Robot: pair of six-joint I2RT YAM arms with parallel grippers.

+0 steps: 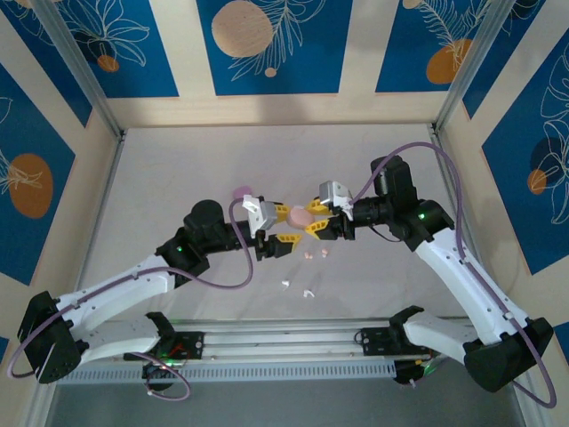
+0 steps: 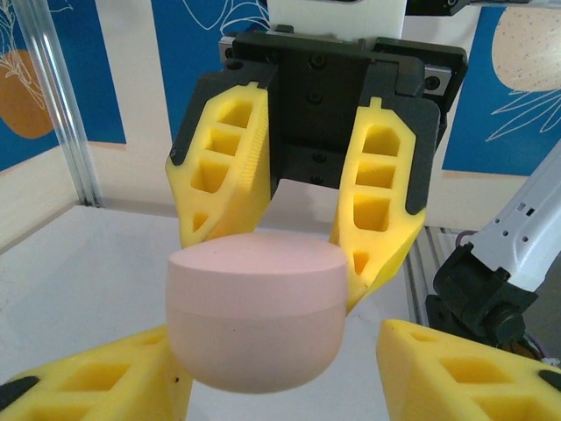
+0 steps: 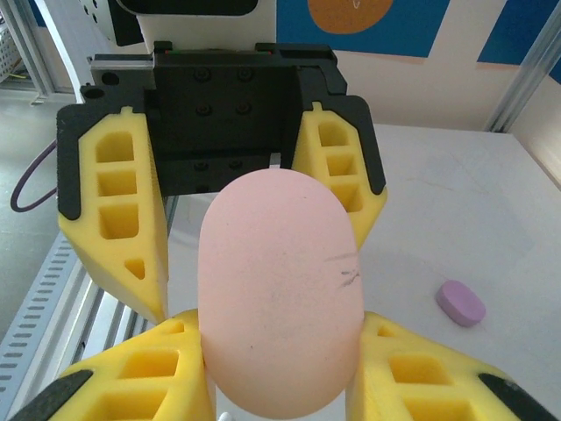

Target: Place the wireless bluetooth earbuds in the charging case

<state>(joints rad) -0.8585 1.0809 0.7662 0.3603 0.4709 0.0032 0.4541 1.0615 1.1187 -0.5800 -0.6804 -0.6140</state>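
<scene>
1. From where I stand, both arms reach in over the middle of the bench. Their hands meet nose to nose, with a pink charging case between them.
2. The right hand is clenched on the pink charging case. In its wrist view both of its yellow fingers sit snug against the case's sides. The case looks to be held clear of the bench.
3. The left hand faces the same case from the opposite side, its jaws standing apart around it. One finger seems to touch the case and the other shows a sliver of gap. I'd call this hand released rather than grasping.
4. The pink case is rounded and oblong. A faint seam runs around it and the lid looks shut.
5. The earbuds lie loose on the bench, on the near side of the two hands.
6. Two pink earbuds sit side by side just near of the hands.
7. Two white earbuds lie nearer again, toward the arm bases and a little apart from each other.
8. No earbud is in a case, and neither hand touches one.
9. A lilac charging case rests on the bench on the far left of the hands, close by the left wrist. It lies apart from the pink case and the earbuds.
</scene>
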